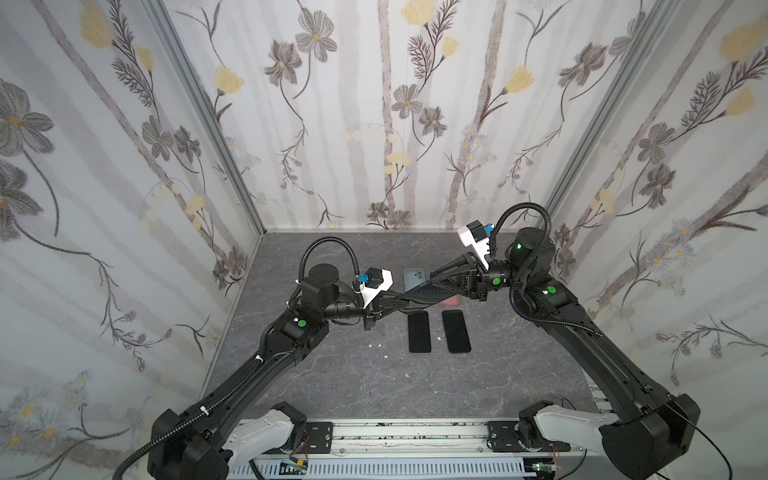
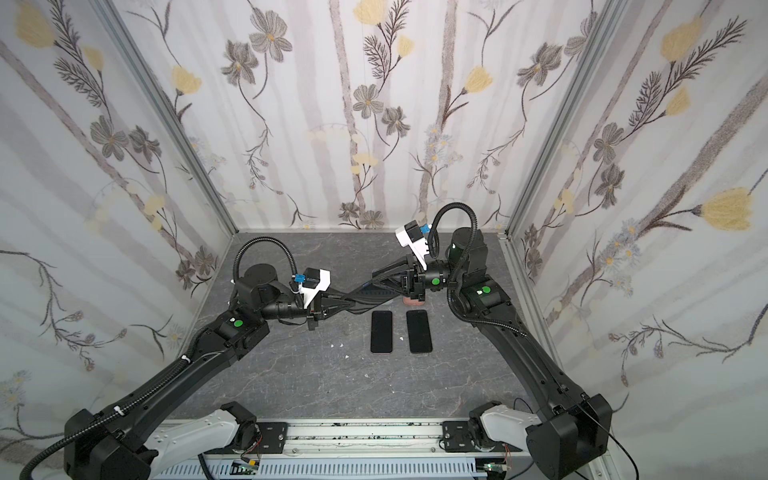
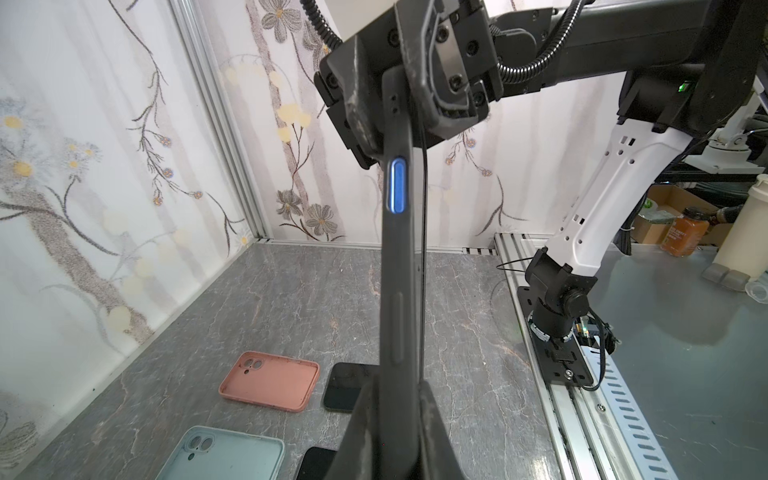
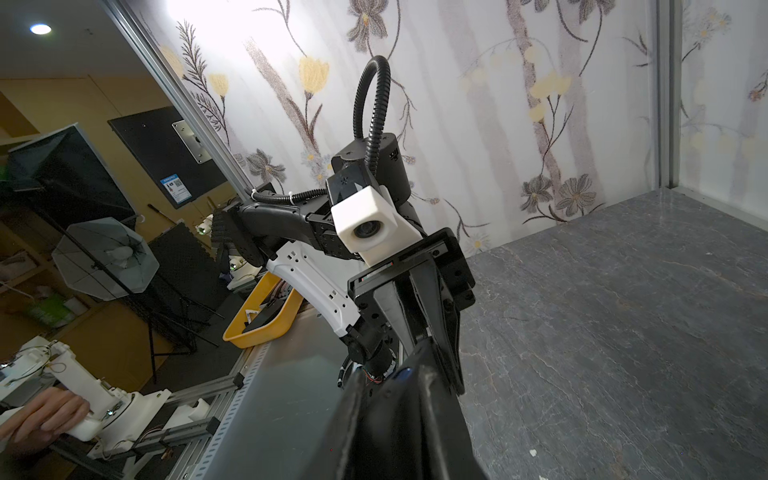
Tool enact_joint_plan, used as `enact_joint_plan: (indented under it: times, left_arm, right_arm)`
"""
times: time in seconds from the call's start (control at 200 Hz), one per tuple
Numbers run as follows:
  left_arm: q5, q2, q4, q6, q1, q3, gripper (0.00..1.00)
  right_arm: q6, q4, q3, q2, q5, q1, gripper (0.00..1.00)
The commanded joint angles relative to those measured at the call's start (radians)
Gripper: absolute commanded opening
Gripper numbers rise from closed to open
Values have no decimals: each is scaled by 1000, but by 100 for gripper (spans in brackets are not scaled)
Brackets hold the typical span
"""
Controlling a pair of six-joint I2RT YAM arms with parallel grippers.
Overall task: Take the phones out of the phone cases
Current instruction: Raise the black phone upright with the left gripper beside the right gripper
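On the near part of the grey tabletop, a black phone and a second black phone lie flat side by side, not touching. Past their far ends the dark phone case hangs clear of the tabletop, edge-on between both arms. The left gripper has its jaws squeezed tight on the case's left end. The right gripper has its jaws closed around the right end, beside a blue side button. A thin dark edge stands slightly off the case there; whether it is the phone lifting out cannot be told. Beyond, an empty pink case lies open side up below the right gripper. Left of the pink case lies a pale green case.
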Motion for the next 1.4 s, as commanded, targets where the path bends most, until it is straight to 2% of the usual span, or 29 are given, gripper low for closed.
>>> enact_joint_plan:
  times: [0.0,0.255,0.455,0.704,0.764,0.854,0.914,0.994,1.089,1.264,1.324,1.394]
  left_arm:
    - [-144,-16,136,106,-2,-1,0]
    - [-217,-39,141,142,-3,-4,0]
    - [-226,-41,141,152,-6,-3,0]
    - [-239,-41,142,154,-6,-6,0]
    - [-237,-41,143,151,-6,-10,0]
    - [-237,-42,147,145,-5,-19,0]
    - [-236,-48,151,142,-5,-31,0]
    - [-240,-57,168,126,-2,-48,0]
    - [-221,-69,227,66,11,-76,0]
    - [-151,-70,430,-138,48,-143,0]
    - [-153,-61,510,-214,54,-159,0]
    - [-173,-41,637,-339,55,-180,0]
  right_arm:
    - [120,-35,-5,17,78,2,21]
    - [191,1,-20,28,86,1,26]
    - [238,25,-29,27,100,1,33]
    - [258,30,-30,21,120,0,38]
    - [269,50,-30,12,136,0,47]
    - [284,94,-17,-6,180,-6,81]
    - [281,113,-8,-25,230,-18,97]
    - [278,152,-17,-61,314,-49,100]
    - [272,202,-72,-129,442,-102,100]
    - [233,357,-243,-280,627,-166,100]
    - [202,388,-278,-308,648,-166,100]
    - [176,394,-287,-312,613,-166,100]
